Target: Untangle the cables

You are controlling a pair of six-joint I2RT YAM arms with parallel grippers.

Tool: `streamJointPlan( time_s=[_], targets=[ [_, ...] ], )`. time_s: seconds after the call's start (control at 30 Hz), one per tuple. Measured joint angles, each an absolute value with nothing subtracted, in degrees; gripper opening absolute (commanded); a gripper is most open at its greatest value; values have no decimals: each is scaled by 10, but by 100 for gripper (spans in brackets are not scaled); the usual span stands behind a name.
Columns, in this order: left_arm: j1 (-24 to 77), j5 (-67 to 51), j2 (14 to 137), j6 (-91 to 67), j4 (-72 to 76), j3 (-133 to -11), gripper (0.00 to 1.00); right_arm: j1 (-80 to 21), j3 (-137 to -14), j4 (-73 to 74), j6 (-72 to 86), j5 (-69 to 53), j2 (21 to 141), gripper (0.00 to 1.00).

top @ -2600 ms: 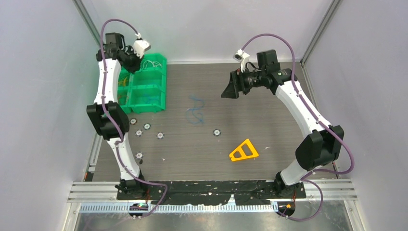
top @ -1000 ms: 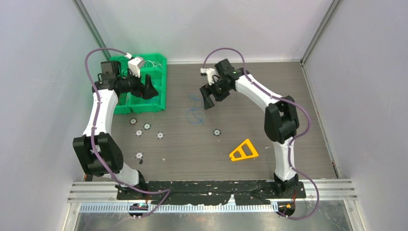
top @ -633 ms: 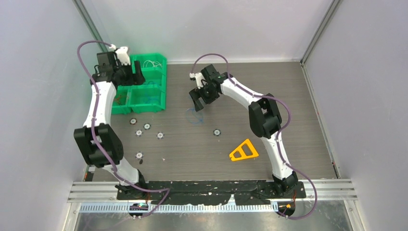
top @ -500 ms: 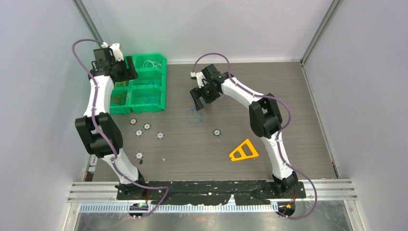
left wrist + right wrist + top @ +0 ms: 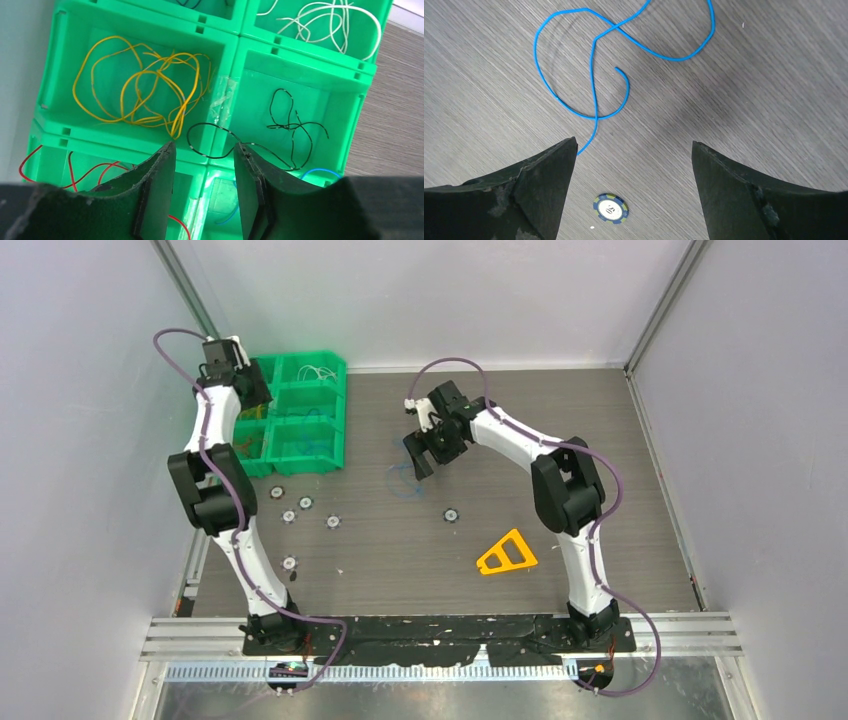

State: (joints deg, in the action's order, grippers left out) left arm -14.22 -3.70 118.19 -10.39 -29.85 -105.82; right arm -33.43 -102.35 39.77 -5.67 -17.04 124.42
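The cables are split between two places. One blue cable lies alone on the grey worktop near its centre, looped over itself so that it crosses at least twice. The rest sit in the green bin tray at 10 o'clock on the worktop: yellow wires, white wires, red wires and a black wire, each in its own compartment, while another black strand drapes across a divider wall. The right pincer hangs over the blue cable with its jaws spread wide and nothing between them; one free tail of the cable ends just beside its left fingertip, at 7 o'clock from the loops, and the other end curls inside the big loop. The left pincer hovers above the tray with its jaws partly apart and gripping nothing, the draped black strand showing through the gap. The blue cable looks very thin, light and limp, and it lies flat against the worktop, so it is likely to slide or slip out of a shallow pinch and will not hold a shape. The straight tail at 7 o'clock seems the best place to grip, since drawing it outward should pull the crossings apart. A poker chip lies at 6 o'clock from the loops, apart from them.
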Motion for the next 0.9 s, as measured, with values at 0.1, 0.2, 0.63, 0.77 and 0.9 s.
streamJointPlan(
  time_s=[0.1, 0.2, 0.63, 0.77, 0.9],
  targets=[
    [-145, -28, 1185, -111, -298, -1058, 52, -334, -1023, 393, -57, -171, 1238, 90],
    [-147, -23, 1185, -118, -298, -1058, 53, -332, -1023, 393, -57, -171, 1237, 90],
    [-147, -30, 1218, -142, -298, -1058, 36, -321, -1028, 402, -57, -179, 1237, 89],
    [-147, -40, 1218, -148, -296, -1060, 12, -320, -1028, 404, -57, -179, 1237, 89],
    [-147, -56, 1218, -148, -291, -1062, 0, -320, -1028, 404, -57, -180, 1237, 89]
  ],
)
